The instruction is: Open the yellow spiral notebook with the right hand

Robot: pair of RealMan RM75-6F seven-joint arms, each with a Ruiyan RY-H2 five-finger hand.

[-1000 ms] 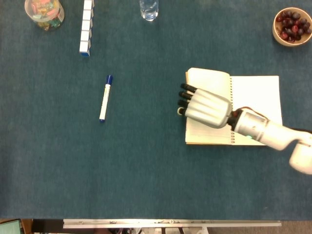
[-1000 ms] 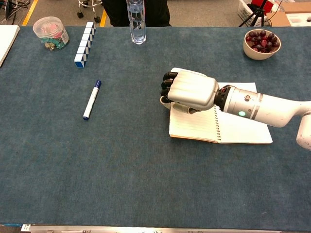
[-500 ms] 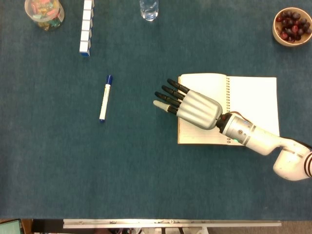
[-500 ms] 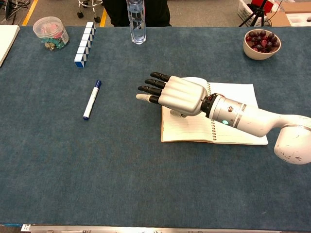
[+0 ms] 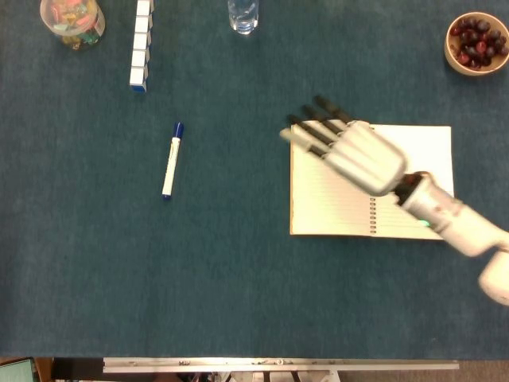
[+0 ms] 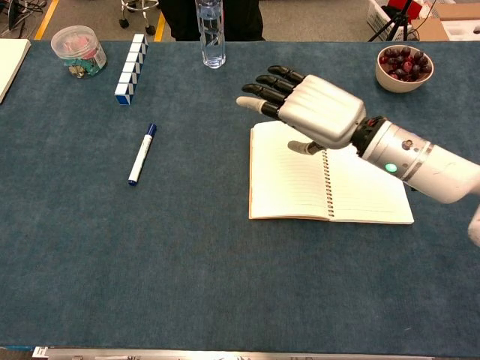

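Spiral notebook (image 6: 289, 184) lies open, lined pages flat, under the spread right hand (image 6: 315, 111).

My head view looks straight down on the table (image 5: 238, 278) from high above, its near edge along the bottom of frame. My chest view sits lower at that near edge and faces obliquely toward the far side, taking in floor beyond the table. Both views share the notebook (image 5: 334, 207) (image 6: 289, 180), right hand (image 5: 358, 155) (image 6: 311, 109), pen (image 5: 171, 159) (image 6: 141, 154), jar (image 5: 71, 20) (image 6: 77, 51), bottle (image 5: 242, 14) (image 6: 211, 34) and bowl (image 5: 475, 42) (image 6: 404, 67).
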